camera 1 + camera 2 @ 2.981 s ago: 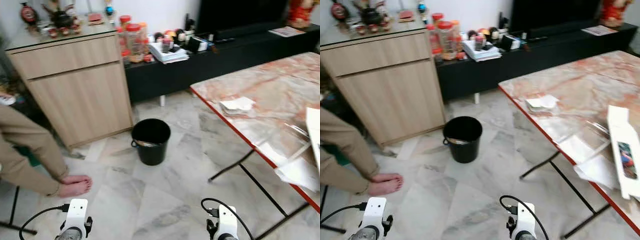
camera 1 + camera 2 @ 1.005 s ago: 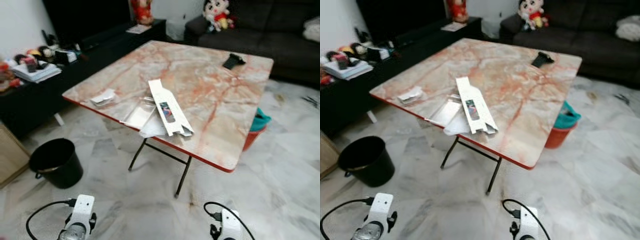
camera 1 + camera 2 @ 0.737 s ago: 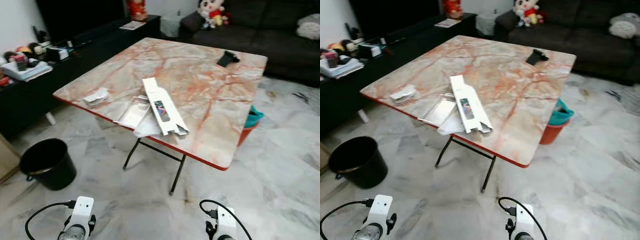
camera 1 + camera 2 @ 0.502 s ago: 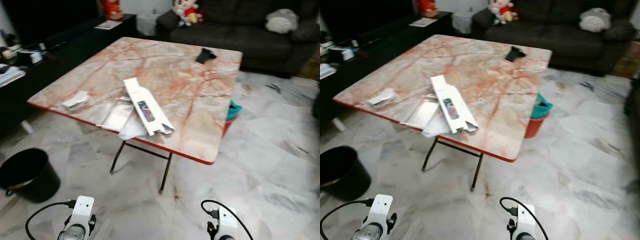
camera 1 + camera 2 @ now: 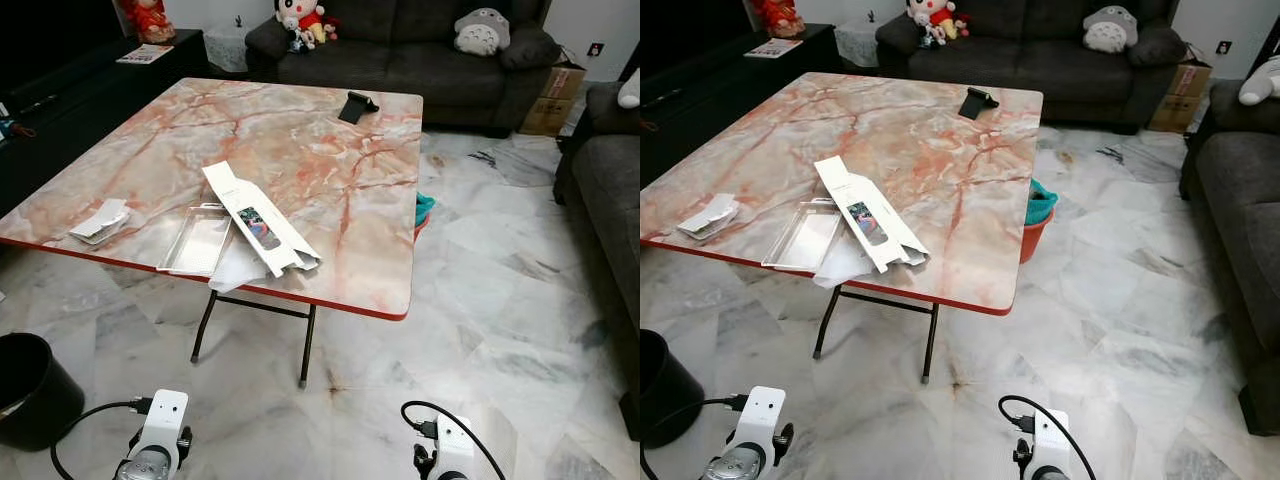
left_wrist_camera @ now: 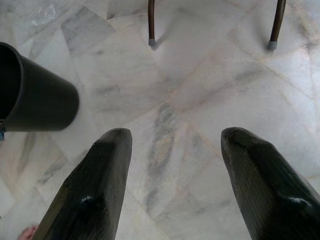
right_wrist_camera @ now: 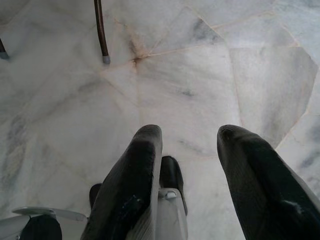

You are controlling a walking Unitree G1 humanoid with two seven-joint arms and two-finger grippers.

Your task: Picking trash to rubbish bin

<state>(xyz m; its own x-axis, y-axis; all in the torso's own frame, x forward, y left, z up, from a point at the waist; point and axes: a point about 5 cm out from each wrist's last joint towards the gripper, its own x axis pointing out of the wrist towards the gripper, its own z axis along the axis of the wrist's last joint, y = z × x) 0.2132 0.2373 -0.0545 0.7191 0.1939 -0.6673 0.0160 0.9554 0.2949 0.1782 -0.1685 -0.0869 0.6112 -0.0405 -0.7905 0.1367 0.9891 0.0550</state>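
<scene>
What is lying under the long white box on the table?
The long white box lies across a clear plastic tray and a white sheet that jut out on the table; the covered parts stay hidden.

Home living room: dark sofa [image 5: 400,40], plush toys [image 5: 300,18], marble-top table [image 5: 300,140].

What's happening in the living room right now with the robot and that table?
The robot faces a marble-topped folding table with trash on it: a flattened white box, a clear plastic tray and crumpled paper. The black rubbish bin stands on the floor to its left. The left pincer and right pincer hang low over the floor tiles, open and holding nothing.
</scene>
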